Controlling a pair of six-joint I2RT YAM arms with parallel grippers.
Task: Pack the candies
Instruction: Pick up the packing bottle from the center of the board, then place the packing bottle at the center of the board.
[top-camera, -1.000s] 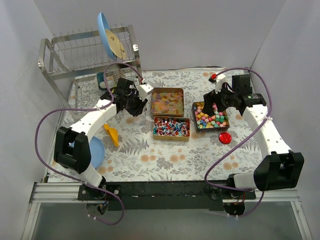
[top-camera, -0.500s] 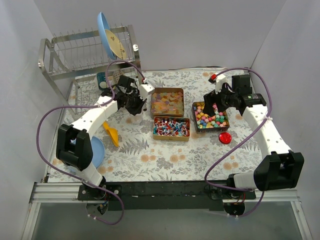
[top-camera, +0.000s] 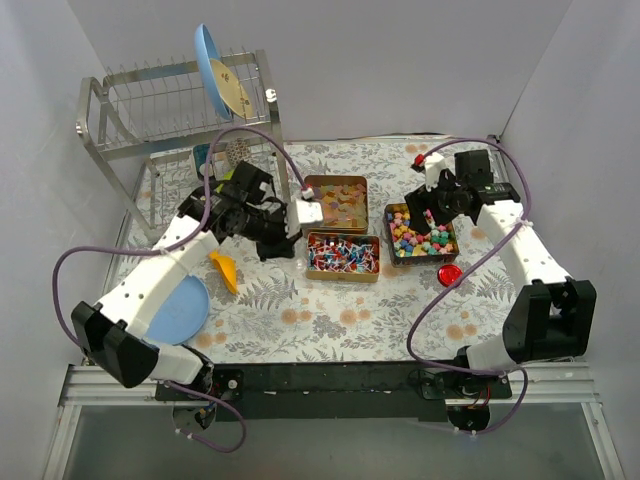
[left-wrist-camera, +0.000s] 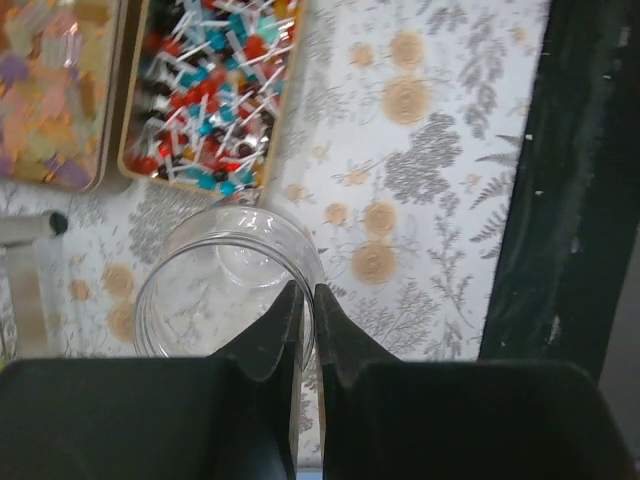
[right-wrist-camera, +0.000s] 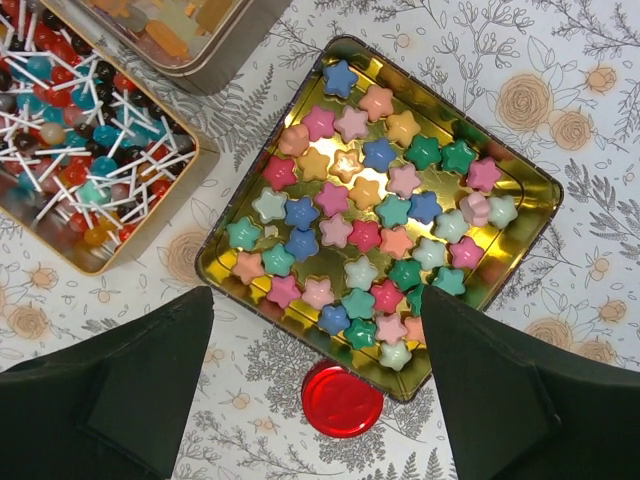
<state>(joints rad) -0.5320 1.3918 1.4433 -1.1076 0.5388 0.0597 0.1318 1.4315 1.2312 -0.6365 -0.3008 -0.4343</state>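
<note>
Over the gold tin (right-wrist-camera: 520, 195) of star-shaped candies (right-wrist-camera: 335, 230) my right gripper (right-wrist-camera: 315, 292) hangs with its fingers spread wide, touching nothing. Just left of it a second tin (right-wrist-camera: 195, 150) holds red-blue-white wrapped candies (right-wrist-camera: 70, 150). Behind that, a third tin (top-camera: 335, 179) holds pale orange-yellow candies (left-wrist-camera: 45, 90). My left gripper (left-wrist-camera: 307, 300) is pinched on the rim of a clear jar (left-wrist-camera: 190, 290), which hangs in the air just beside the wrapped candies' tin. A red lid (right-wrist-camera: 342, 400) lies just in front of the star tin.

I can't read the pale round patch on the blue plate (top-camera: 213, 62) in the dish rack (top-camera: 150, 120); it is too small. A floral cloth (top-camera: 330, 310) covers the table, with white walls around. My left arm hides part of a blue dish (top-camera: 185, 312), and an orange scoop (top-camera: 225, 268) lies nearby.
</note>
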